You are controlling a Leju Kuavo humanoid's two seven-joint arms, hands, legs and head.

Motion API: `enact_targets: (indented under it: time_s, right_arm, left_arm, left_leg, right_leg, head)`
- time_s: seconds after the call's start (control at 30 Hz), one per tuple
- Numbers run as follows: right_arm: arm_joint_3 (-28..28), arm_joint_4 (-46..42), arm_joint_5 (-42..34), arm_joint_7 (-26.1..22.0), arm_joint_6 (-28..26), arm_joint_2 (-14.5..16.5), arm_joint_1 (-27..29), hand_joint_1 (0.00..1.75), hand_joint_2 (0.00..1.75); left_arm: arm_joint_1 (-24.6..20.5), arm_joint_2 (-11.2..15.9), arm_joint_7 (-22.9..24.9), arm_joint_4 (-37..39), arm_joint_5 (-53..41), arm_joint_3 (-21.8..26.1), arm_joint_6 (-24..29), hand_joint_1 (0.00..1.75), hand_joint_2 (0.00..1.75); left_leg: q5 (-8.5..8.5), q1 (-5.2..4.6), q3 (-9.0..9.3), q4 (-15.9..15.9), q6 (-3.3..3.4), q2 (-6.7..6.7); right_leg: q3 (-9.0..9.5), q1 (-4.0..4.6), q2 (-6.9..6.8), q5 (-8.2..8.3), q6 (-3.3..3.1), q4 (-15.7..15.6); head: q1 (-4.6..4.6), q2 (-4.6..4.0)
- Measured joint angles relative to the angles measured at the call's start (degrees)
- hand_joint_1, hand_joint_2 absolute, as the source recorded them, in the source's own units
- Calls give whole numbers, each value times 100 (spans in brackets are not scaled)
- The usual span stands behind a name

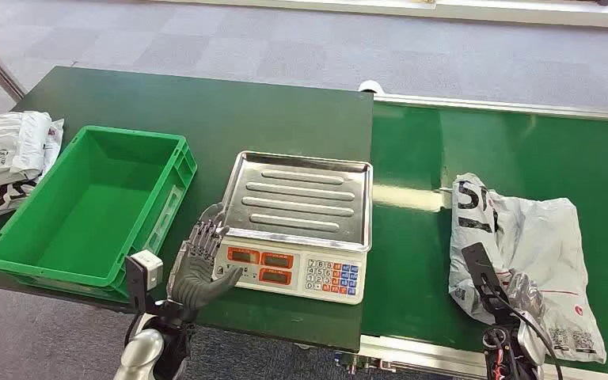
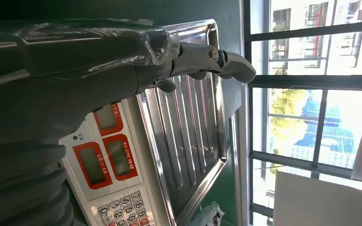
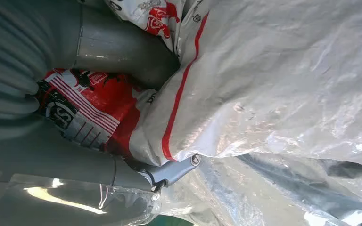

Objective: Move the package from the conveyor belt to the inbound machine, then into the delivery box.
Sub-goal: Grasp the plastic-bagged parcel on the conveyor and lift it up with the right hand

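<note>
A crumpled grey-white plastic package [image 1: 538,237] with red and black print lies on the green conveyor belt [image 1: 412,237] at the right. My right hand [image 1: 522,297] is at its near edge. In the right wrist view the thumb [image 3: 118,47] and a finger [image 3: 169,172] pinch a fold of the package [image 3: 273,80]. The inbound machine is a scale [image 1: 293,273] with a bare steel tray [image 1: 301,198], standing at the table's right edge. My left hand [image 1: 198,265] hovers at the scale's front left corner, fingers [image 2: 235,66] stretched over the tray [image 2: 193,136] edge, holding nothing. The green delivery box [image 1: 170,198] stands empty on the left.
Other white packages [image 1: 8,158] lie at the far left, beside the box. The dark green table [image 1: 285,111] meets the belt along the scale's right side. Grey carpet floor lies beyond.
</note>
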Motion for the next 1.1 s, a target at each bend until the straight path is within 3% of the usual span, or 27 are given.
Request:
enact_targets:
  time_s: [0.1,0.23,0.4,0.67,1.1]
  right_arm:
    - [53,-33,-214,-291,-57,26,13,175,175]
    - [144,-329,-1002,-1250,-337,112,83,175,175]
    - [188,-1089,-2147,-2421,-921,234,270,175,175]
    - [182,-2381,-3427,-3684,-1598,419,749,175,175]
    - [303,-3421,-3478,-4079,-1820,587,1145,175,175]
  left_arm:
    - [0,1,-11,-2,7,5,11,0,175]
    - [1,14,-159,-9,26,15,172,0,175]
    - [-7,30,-501,-38,24,18,408,0,175]
    - [-95,31,-869,-50,36,8,779,0,175]
    - [-159,37,-976,-54,123,-42,885,0,175]
  left_leg:
    - [0,0,0,0,0,0]
    - [0,0,-1,0,0,0]
    - [0,0,-4,0,0,-1]
    - [0,-1,-8,0,0,-1]
    - [0,0,-8,0,0,1]
  right_leg:
    - [-1,0,0,0,0,0]
    - [-3,0,0,0,0,0]
    - [-6,0,-1,-1,0,0]
    - [-9,-1,-1,-1,0,0]
    - [-10,-1,0,0,0,0]
  head:
    - [0,0]
    - [-2,0]
    - [-1,0]
    - [-1,0]
    - [-1,0]
